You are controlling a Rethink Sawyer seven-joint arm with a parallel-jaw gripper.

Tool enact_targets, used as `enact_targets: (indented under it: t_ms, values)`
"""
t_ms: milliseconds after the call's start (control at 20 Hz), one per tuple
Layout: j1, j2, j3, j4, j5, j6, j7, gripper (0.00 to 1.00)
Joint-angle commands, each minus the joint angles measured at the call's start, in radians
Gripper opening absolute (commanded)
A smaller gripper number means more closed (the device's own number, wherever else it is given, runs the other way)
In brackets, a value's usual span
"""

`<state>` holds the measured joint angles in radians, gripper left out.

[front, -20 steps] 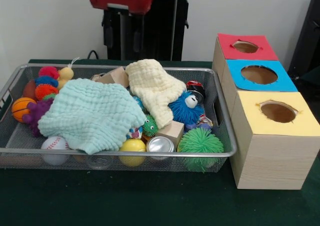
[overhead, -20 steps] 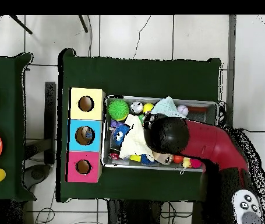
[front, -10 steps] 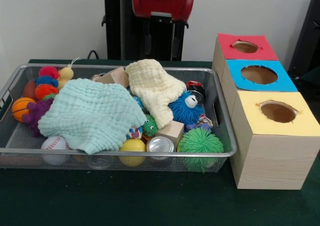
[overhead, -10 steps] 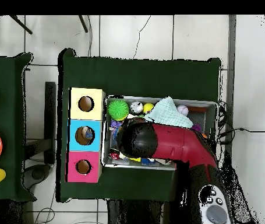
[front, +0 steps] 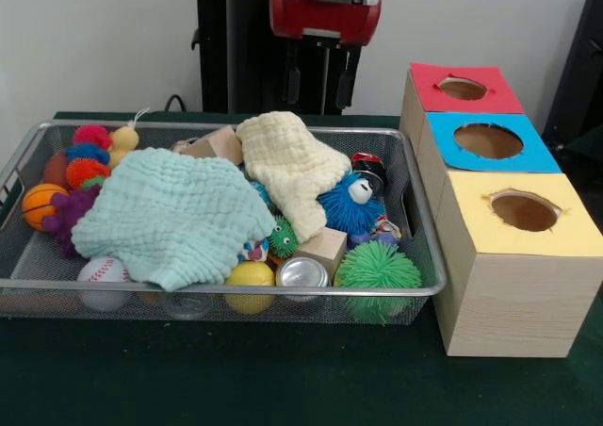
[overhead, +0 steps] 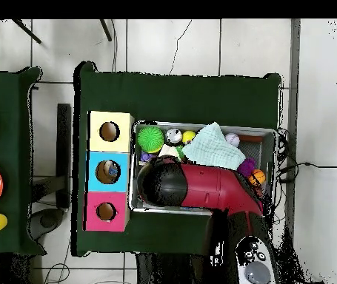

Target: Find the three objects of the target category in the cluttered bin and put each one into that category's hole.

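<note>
Parted and empty: two dark fingers (front: 293, 68) hanging with clear space between them under the red head of the gripper (front: 318, 79), high above the table's far edge in the front view, over the far rim of the cluttered bin (front: 236, 290) and touching nothing. Seen from overhead, red arm (overhead: 215, 188) stretched along the bin's far side to the end nearest the boxes. Bin sitting across the left and middle of the green worktop, heaped full: cream cloth (front: 287, 162) and mint cloth (front: 170, 214) draped over much of the pile, blue fuzzy toy (front: 349, 204), green spiky ball (front: 377, 268), silver can (front: 302, 273) and baseball (front: 102, 270) showing around them. Red box (front: 438, 91), blue box (front: 443, 148) and yellow box (front: 471, 228) lined up along the right edge, each with a round hole on top. Probably the search step, nothing grasped yet; cannot tell which category is wanted. Next move likely calls for lowering straight into the pile beneath and closing on one exposed item, or lifting a cloth aside to uncover hidden ones.
</note>
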<state>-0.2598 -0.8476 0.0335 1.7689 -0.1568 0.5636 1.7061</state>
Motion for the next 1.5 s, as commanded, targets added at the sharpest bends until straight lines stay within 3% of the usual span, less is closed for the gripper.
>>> enact_targets:
  t_ms: [50, 300, 750, 1100, 1500]
  values:
    - [0.004, 0.039, -0.036, 0.074, -0.017, -0.055, 0.169, 1.0]
    - [0.009, 0.053, -0.045, 0.087, -0.019, -0.091, 0.173, 1.0]
    - [0.046, 0.161, -0.074, 0.077, -0.008, -0.234, 0.214, 1.0]
    - [0.059, 0.206, -0.094, 0.059, 0.011, -0.281, 0.2, 1.0]
    - [0.062, 0.211, -0.104, 0.054, 0.023, -0.292, 0.185, 1.0]
